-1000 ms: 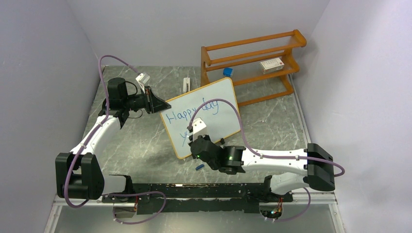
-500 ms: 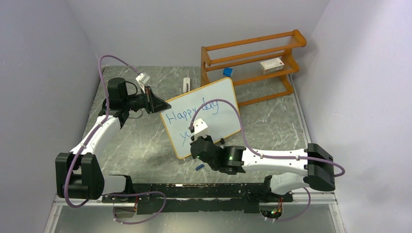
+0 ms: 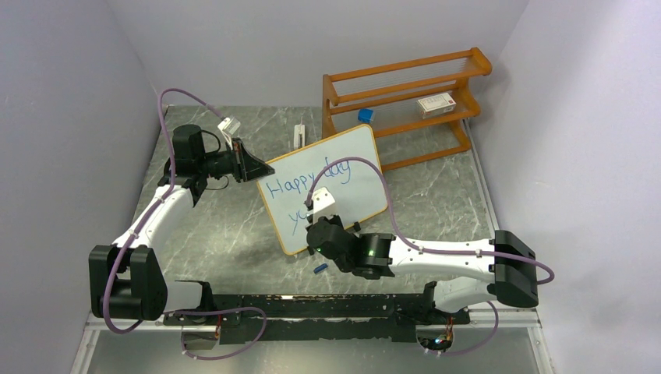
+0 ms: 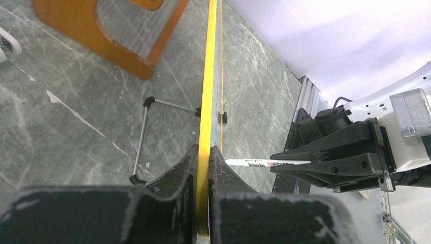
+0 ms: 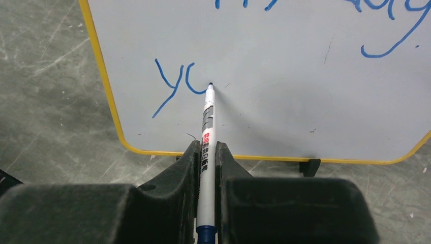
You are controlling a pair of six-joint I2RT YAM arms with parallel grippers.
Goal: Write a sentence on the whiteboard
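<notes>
The whiteboard [image 3: 355, 160] stands tilted on the table, with blue words "Happy day" on its top line and the start of a second line, "yo", below [image 5: 175, 84]. My left gripper [image 3: 261, 167] is shut on the board's left edge; in the left wrist view the yellow frame [image 4: 208, 101] runs between the jaws. My right gripper [image 3: 312, 231] is shut on a white marker [image 5: 207, 132] with a blue end. The marker tip touches the board at the right end of the half-drawn "o". The marker also shows in the left wrist view [image 4: 264, 163].
An orange wooden shelf rack [image 3: 405, 101] stands behind the board, with a small box [image 3: 435, 104] on it. A blue cap [image 3: 319, 268] lies on the table near my right arm. A small white object [image 3: 299, 135] lies at the back. Walls close both sides.
My right gripper has shifted slightly right along the board with the marker. The left arm and the board have not moved.
</notes>
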